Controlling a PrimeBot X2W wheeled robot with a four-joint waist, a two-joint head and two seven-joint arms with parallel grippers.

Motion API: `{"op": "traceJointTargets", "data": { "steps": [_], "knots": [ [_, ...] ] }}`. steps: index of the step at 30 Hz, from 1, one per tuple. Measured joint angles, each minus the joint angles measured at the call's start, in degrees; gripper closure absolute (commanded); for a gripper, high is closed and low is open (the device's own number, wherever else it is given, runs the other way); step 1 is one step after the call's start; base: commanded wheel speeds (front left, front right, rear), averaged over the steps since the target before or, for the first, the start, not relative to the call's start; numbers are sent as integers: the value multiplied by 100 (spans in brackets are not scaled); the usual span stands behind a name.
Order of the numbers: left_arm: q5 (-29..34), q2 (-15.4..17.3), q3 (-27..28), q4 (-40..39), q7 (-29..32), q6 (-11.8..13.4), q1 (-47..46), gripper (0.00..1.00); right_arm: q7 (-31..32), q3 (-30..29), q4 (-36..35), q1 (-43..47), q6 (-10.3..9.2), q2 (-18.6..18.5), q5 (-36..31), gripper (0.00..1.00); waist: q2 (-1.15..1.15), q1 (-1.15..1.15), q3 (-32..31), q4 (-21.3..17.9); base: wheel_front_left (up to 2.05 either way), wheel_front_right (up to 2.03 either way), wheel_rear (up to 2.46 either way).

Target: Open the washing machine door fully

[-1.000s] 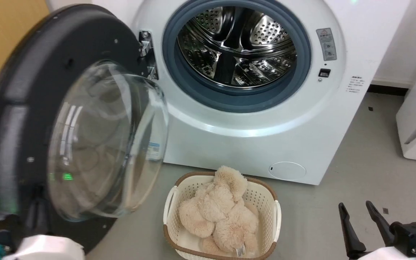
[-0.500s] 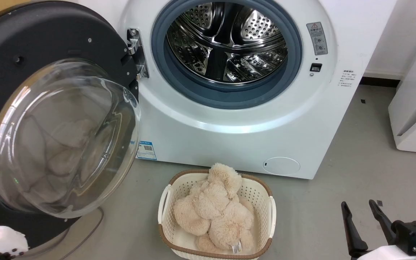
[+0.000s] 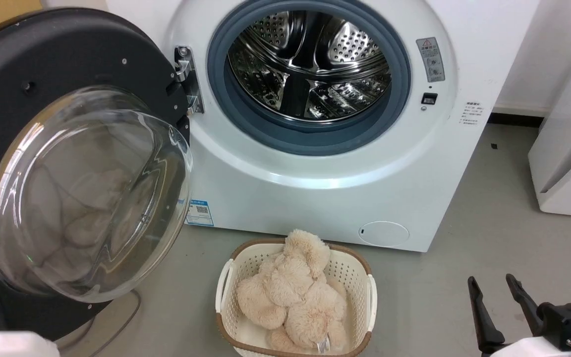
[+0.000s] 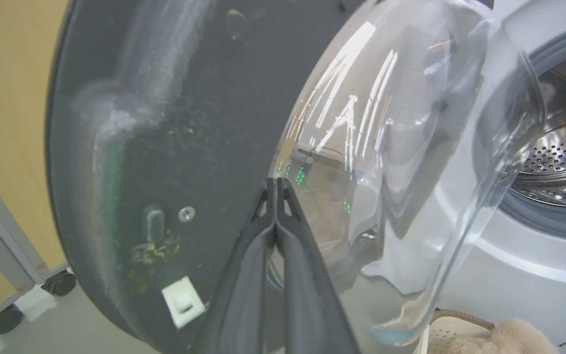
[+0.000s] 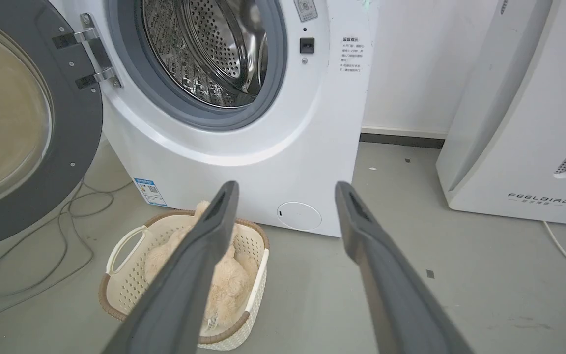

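The door (image 3: 67, 59) stood swung wide to the left of the washer (image 3: 315, 198), hung on its steel hinge (image 3: 186, 79), inner face and bulging glass bowl (image 3: 87, 193) turned out toward the head camera. The drum (image 3: 310, 64) gaped open behind its grey ring.

And the left gripper (image 4: 275, 184): fingers pressed tight together, nothing between them, tips right at the edge of the glass bowl against the door's dark inner face (touching or a hair off, I couldn't tell). The right gripper (image 3: 490, 280) hung low at the right over the floor (image 3: 464, 258), fingers spread, well apart from the washer.

Now the clutter. A white basket (image 3: 251, 245) with a brown rim sat on the floor just in front of the washer, below the drum, with a beige plush toy (image 3: 290, 302) heaped in it. It sat near the door's lower edge but apart from it. A grey cable (image 5: 42, 231) looped over the floor beneath the door. Beyond the door's outer rim, the left wrist view caught a yellow wall (image 4: 8, 98) and a castor (image 4: 59, 284) under a grey frame, close by. Off to the right stood a white FEELBIRD unit (image 5: 523, 123), clear of the washer.
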Motion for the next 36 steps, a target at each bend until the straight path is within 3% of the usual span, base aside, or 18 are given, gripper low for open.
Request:
{"op": "traceJointTargets", "data": {
  "steps": [6,9,10,11,18,31,36],
  "knots": [
    [114,-244,-290,-791,236,187,762,100,-9,13,-63,9,0,0,0,0,0,0,-70,4,0,0,0],
    [179,-366,-515,-1066,470,254,966,47,-9,26,-78,9,0,0,-1,0,0,0,-97,17,0,0,0],
    [225,-405,-576,-1152,495,303,1015,16,-8,42,-78,9,0,0,-1,0,0,0,-108,15,0,0,0],
    [277,-439,-639,-1237,522,349,1061,0,-8,49,-80,9,0,0,-1,0,0,0,-121,11,0,0,0],
    [635,-515,-1177,-1440,773,441,1205,0,-9,116,-144,10,0,0,-59,0,0,0,-196,-104,0,0,0],
    [1007,-782,-2201,-1200,680,-48,353,0,49,155,-393,29,0,0,-71,0,0,0,-190,-522,0,0,0],
    [1221,-767,-2390,-947,605,-108,40,0,96,153,-402,34,0,0,-102,0,0,0,-178,-683,0,0,0]
  ]
}}
